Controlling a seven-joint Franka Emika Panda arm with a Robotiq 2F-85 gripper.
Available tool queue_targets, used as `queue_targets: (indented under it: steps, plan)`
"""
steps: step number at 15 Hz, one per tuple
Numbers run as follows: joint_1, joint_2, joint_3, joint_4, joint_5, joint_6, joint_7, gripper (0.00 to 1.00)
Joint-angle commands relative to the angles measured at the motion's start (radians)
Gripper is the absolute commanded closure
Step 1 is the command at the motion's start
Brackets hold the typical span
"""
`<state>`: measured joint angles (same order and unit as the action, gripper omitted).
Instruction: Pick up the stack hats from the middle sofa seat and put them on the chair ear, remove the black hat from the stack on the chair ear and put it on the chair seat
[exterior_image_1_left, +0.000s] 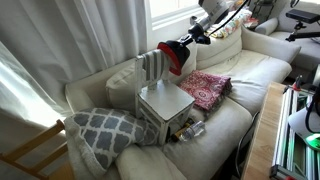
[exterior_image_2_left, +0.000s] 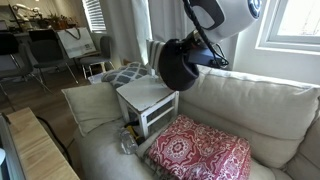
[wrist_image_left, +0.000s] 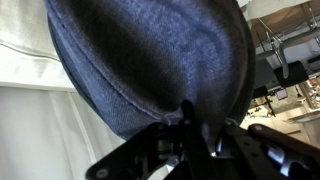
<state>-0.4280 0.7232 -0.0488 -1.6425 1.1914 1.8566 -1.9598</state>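
A cream-beige fabric sofa (exterior_image_1_left: 255, 80) is standing under a bright, curtained window, and a small pale grey-white slatted chair is sitting on its cushions. The stack of two nested round hats (exterior_image_1_left: 175, 57), one red and one black, is hanging at the chair ear (exterior_image_1_left: 160, 50), the top corner post of the backrest. It is well clear of the middle sofa seat (exterior_image_1_left: 222, 112). The black hat (exterior_image_2_left: 172, 65) is facing the camera in an exterior view and hiding the red one. In the wrist view its dark domed fabric is filling nearly the whole picture.

The gripper (wrist_image_left: 195, 130) is at the rim of the stack, its jaws slightly apart and opening. I cannot tell whether the stack is already sitting over the post or only touching it.

To do this step well, the open side of the hats probably needs to be lowered squarely over the post. The jaws should let go only once the crown is bearing on it, or the pair may slide off onto the flat square chair seat (exterior_image_2_left: 145, 95). The black hat should end up outermost, where it can be peeled off alone.

No true container is showing. The open space under the chair seat is holding some small clutter (exterior_image_1_left: 188, 128) that I cannot identify. A flat pink-red patterned cloth (exterior_image_2_left: 200, 150) is lying beside the chair, and a grey-white lattice pillow (exterior_image_1_left: 105, 130) is resting on the chair's other side.
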Motion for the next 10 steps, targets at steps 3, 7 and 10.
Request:
queue_targets:
  steps: [3, 7, 10]
  plan:
    - [0.075, -0.033, -0.078, -0.019, -0.043, 0.077, 0.018, 0.36]
    - [0.121, -0.074, -0.107, -0.038, -0.129, 0.196, 0.059, 0.08]
    - [0.135, -0.101, -0.096, -0.042, -0.184, 0.259, 0.097, 0.00]
